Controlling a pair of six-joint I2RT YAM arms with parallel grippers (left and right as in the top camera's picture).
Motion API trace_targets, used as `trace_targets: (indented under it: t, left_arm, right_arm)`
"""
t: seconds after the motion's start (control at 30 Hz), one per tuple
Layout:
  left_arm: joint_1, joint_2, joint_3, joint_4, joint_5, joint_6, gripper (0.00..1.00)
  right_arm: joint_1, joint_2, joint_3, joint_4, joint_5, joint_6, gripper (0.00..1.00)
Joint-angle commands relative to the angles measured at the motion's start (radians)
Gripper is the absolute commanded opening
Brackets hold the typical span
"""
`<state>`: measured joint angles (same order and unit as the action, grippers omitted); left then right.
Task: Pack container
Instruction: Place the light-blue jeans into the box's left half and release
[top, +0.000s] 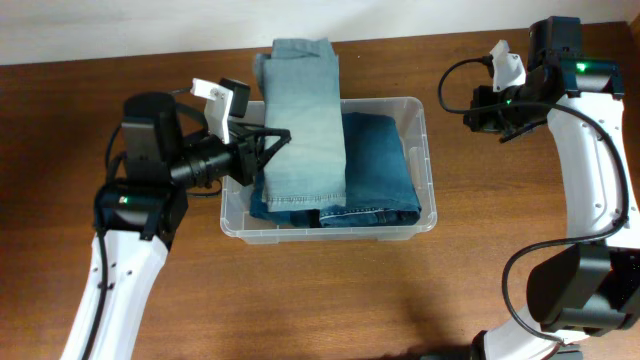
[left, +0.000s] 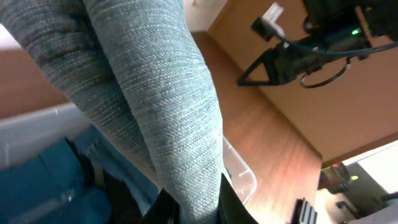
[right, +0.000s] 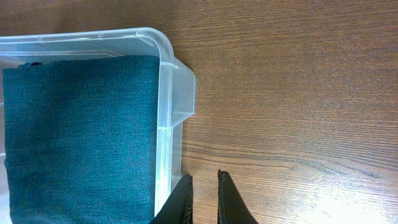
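We see the container (top: 330, 233) in the middle of the desk (top: 500, 290), with its long axis running from 9 to 3 o'clock in the overhead view. Inside it, on the 3 o'clock side, lie the folded dark blue jeans (top: 380, 165). The folded light blue jeans (top: 303, 120) are held above the 9 o'clock half with their long axis from 12 to 6 o'clock, so they cross the container's long axis. Their 12 o'clock end sticks out past the far rim, while the 6 o'clock end is in the air above the container and the dark pair. The left fingers (top: 272, 136) are at the 9 o'clock edge of the light jeans. In the left wrist view the cloth runs down between them, so we judge they are closed on this garment. The right fingers (right: 184, 198) are almost together, with only a narrow gap, and hold nothing; they hang over bare desk at 3 o'clock from the container, apart from its wall. The left arm is clearly the nearer one. In our judgement the coming move depends on the overhang: the light jeans must go toward 6 o'clock, or be turned, until they lie within the rim.
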<state>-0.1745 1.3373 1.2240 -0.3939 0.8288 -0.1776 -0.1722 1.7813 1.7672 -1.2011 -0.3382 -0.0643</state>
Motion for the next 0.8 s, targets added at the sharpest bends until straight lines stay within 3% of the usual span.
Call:
trace_targets:
  t: [0.0, 0.27, 0.5, 0.77]
  left_arm:
    - [0.000, 0.069, 0.023, -0.010, 0.040, -0.023, 0.00]
    - [0.007, 0.287, 0.023, -0.043, 0.029, 0.002, 0.00]
    - [0.055, 0.359, 0.023, -0.125, -0.257, 0.112, 0.00]
    - [0.068, 0.359, 0.023, -0.133, -0.365, 0.149, 0.00]
  right_arm:
    - [0.002, 0.011, 0.003, -0.002, 0.010, -0.010, 0.09]
    - [0.002, 0.011, 0.003, -0.005, 0.010, -0.010, 0.09]
    - [0.002, 0.011, 0.003, -0.007, 0.011, -0.010, 0.09]
    - [0.002, 0.011, 0.003, -0.007, 0.014, -0.010, 0.09]
